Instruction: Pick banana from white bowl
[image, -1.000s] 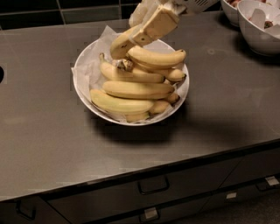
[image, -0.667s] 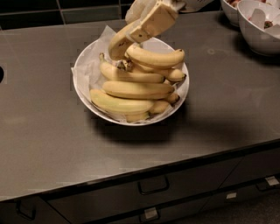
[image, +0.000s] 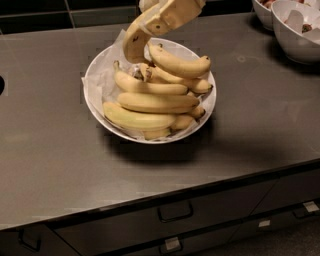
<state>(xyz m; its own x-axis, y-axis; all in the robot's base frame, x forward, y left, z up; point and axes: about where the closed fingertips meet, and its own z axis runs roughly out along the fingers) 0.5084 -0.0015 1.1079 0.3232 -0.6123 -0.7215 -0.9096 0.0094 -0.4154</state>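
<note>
The white bowl (image: 94, 80), lined with crumpled white paper, stands mid-counter and holds a pile of several yellow bananas. My cream-coloured gripper (image: 140, 50) reaches down from the top edge over the bowl's far left side. It is shut on the upper end of a banana (image: 182, 65). That end is raised off the pile, while the lower end still hangs low near the other bananas. The gripper hides the held end.
Two smaller, deeper white bowls (image: 300, 35) with reddish contents stand at the counter's far right corner. A dark round opening (image: 1, 85) shows at the left edge. The counter's front edge, with drawers (image: 175, 212) below, runs across the bottom.
The gripper has risen a little, and the upper end of the held banana has lifted with it. The bowl and the other bananas have stayed in place.
</note>
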